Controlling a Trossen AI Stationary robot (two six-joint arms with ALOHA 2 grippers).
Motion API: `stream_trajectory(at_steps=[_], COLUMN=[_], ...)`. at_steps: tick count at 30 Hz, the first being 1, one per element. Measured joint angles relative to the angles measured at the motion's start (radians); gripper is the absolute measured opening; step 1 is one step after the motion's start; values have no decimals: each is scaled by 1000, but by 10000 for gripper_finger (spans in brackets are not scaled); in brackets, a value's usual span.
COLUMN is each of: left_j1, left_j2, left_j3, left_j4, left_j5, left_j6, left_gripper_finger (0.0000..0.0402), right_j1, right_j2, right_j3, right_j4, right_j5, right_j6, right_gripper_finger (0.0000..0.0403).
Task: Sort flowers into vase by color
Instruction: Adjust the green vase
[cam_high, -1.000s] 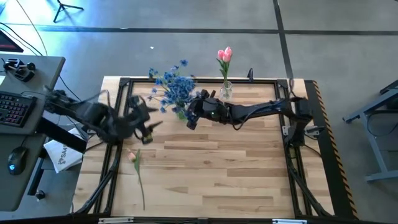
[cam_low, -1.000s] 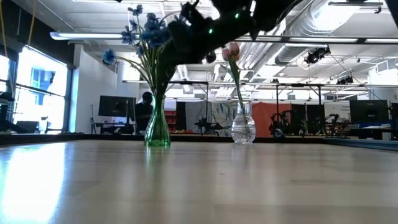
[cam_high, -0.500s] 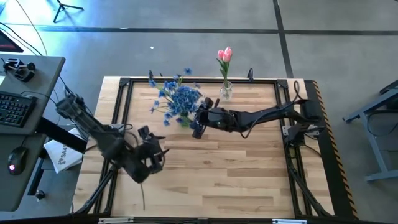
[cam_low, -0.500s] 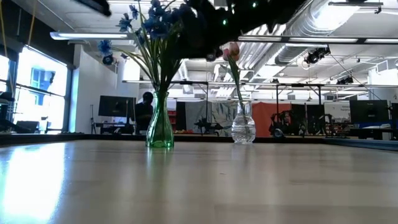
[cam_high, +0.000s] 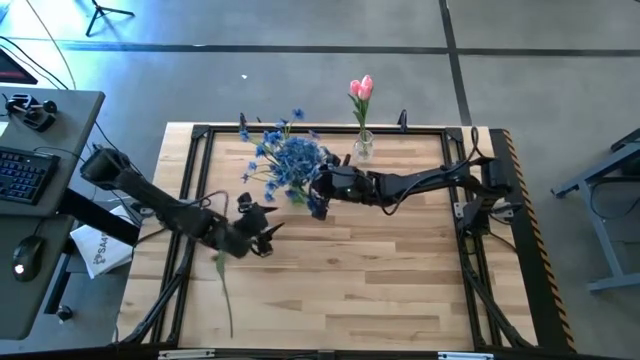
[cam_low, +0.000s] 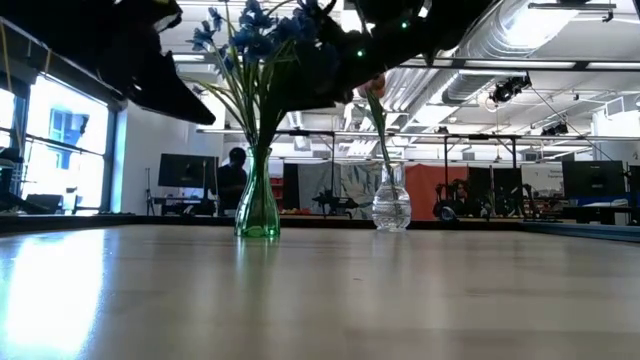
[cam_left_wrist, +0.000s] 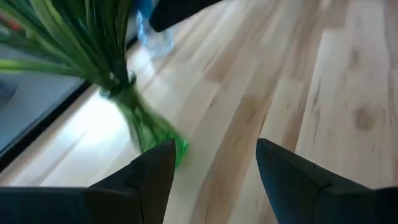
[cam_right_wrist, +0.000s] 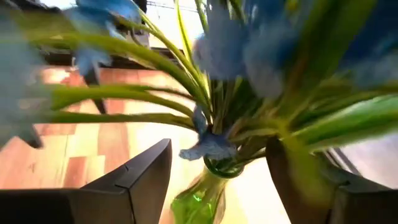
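Observation:
A green glass vase (cam_low: 257, 210) with a bunch of blue flowers (cam_high: 292, 160) stands near the table's far edge. To its right, a clear vase (cam_high: 363, 147) holds a pink tulip (cam_high: 361, 88). One pink-flower stem (cam_high: 222, 285) lies flat near the table's left near corner, its upper end beside my left arm. My left gripper (cam_high: 262, 222) hovers open over the table, left of centre, and faces the green vase (cam_left_wrist: 152, 134). My right gripper (cam_high: 318, 195) is open just right of the blue bunch, with a finger on either side of the stems (cam_right_wrist: 217, 124) above the vase neck.
A black metal frame (cam_high: 300, 130) runs round the tabletop. Bare wood (cam_high: 380, 280) fills the middle and the near right. A desk with a keyboard (cam_high: 25, 175) and a mouse stands off the left edge. A person stands in the room far behind the vases.
My left gripper swung from the table's left side toward the near edge, then back up and right toward the centre. My right gripper stayed beside the blue bunch with only a small shift. The blue blossoms moved a little to the right.

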Motion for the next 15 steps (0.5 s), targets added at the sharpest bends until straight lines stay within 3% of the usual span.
stream_trajectory(at_steps=[7, 10, 15], left_j1=[109, 166, 256], left_j2=[25, 47, 88], left_j3=[-228, -256, -261], left_j4=[698, 851, 954], left_j5=[12, 2, 44], left_j6=[456, 557, 617], left_gripper_finger=[202, 202, 202], right_j1=[4, 4, 8], right_j2=[-23, -23, -23], right_j3=[0, 0, 0], right_j4=[-25, -28, -30], right_j5=[-56, -57, -61], right_j6=[-16, 6, 12], right_gripper_finger=[251, 250, 250])
